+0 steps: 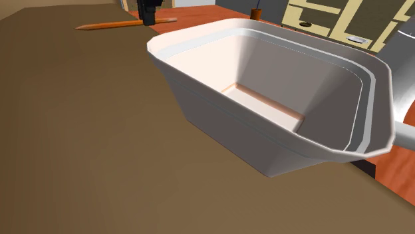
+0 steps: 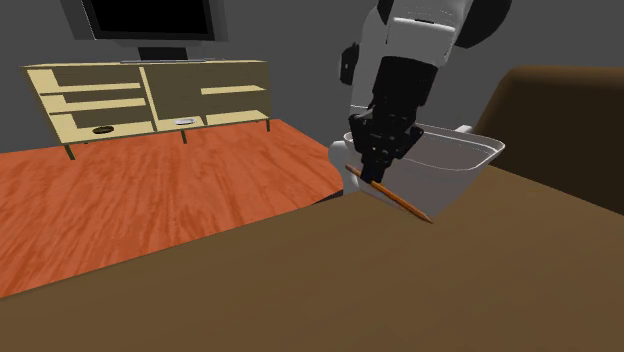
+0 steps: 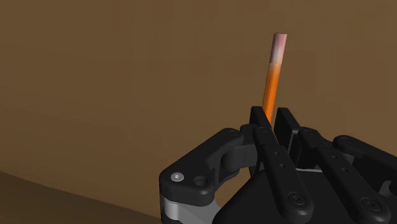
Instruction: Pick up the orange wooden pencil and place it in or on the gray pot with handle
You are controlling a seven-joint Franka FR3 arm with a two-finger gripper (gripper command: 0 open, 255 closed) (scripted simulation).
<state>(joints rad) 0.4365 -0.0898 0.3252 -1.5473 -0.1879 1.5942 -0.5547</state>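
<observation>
Shoulder view: I am looking down over a brown tabletop point(image 1: 80, 146); a large pale grey pot point(image 1: 219, 116) is sitting on it and taking up the middle and right of the picture, its stub handle point(image 1: 404, 133) pointing toward the shoulder view's right; the orange pencil point(image 1: 110, 25) is being held up above the tabletop near its far edge, near the pot's far corner but not touching it; the black gripper point(image 1: 147, 16) is standing over the pencil, closer to the end that is nearer the pot.

Second exterior view: I am facing the arm from across the tabletop point(image 2: 300, 290); the gripper point(image 2: 376, 176) is pointing down beside the tabletop's edge that borders an orange wooden floor point(image 2: 150, 200); the pencil point(image 2: 405, 206) is slanting out from under the fingertips, with the pot point(image 2: 460, 160) just behind it; the pencil is slightly off the surface; a pale yellow shelf unit point(image 2: 150, 100) and a dark screen point(image 2: 150, 20) are standing against the far wall.

Wrist view: the gripper point(image 3: 275, 119) is clenching the pencil point(image 3: 272, 86); both fingers point(image 3: 264, 137) are pressing against the orange shaft, and the pinkish end is sticking out beyond them over the brown tabletop point(image 3: 95, 95).
</observation>
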